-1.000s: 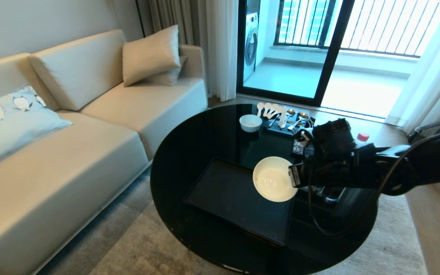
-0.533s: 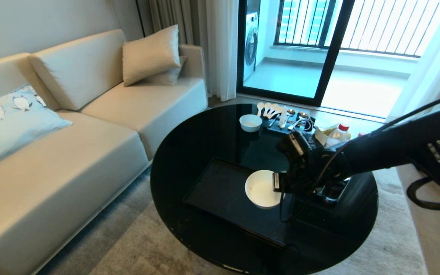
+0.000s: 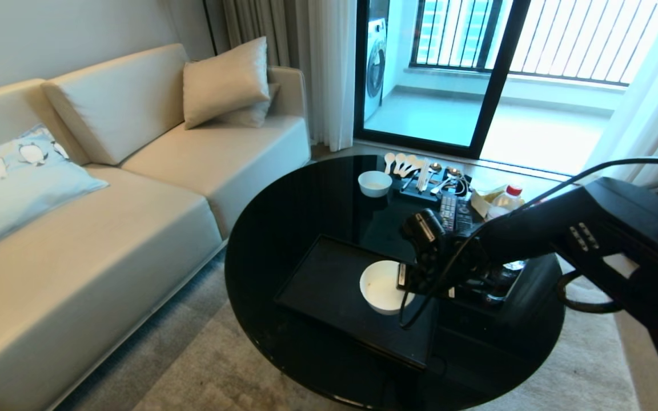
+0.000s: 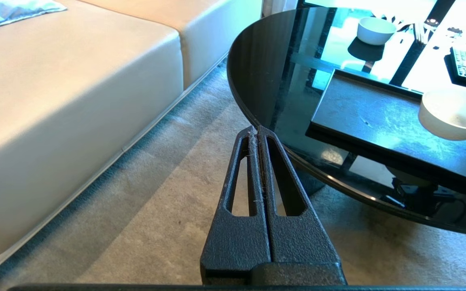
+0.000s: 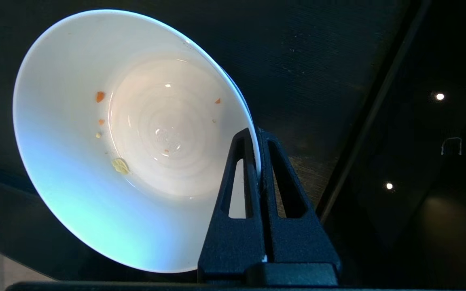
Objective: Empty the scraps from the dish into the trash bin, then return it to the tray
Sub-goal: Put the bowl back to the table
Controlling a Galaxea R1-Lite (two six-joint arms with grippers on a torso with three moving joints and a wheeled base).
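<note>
Round black tabletop (image 3: pixel 283 228) carries the tray (image 3: pixel 329 285), over whose right end the dish (image 3: pixel 379 287) sits with right tool (image 5: pixel 257 135) clamped on its rim, crumbs of scraps (image 5: pixel 100 96) inside; left tool (image 4: pixel 257 131) closed, parked off-table.

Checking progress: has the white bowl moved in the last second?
Yes. The glossy white round bowl moved left and down, onto the flat black rectangular tray.

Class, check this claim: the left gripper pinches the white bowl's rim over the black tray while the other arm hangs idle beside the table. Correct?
Wrong arm. The right gripper pinches the white bowl rim over the black tray, as the right wrist view shows; the left gripper hangs idle beside the table.
</note>
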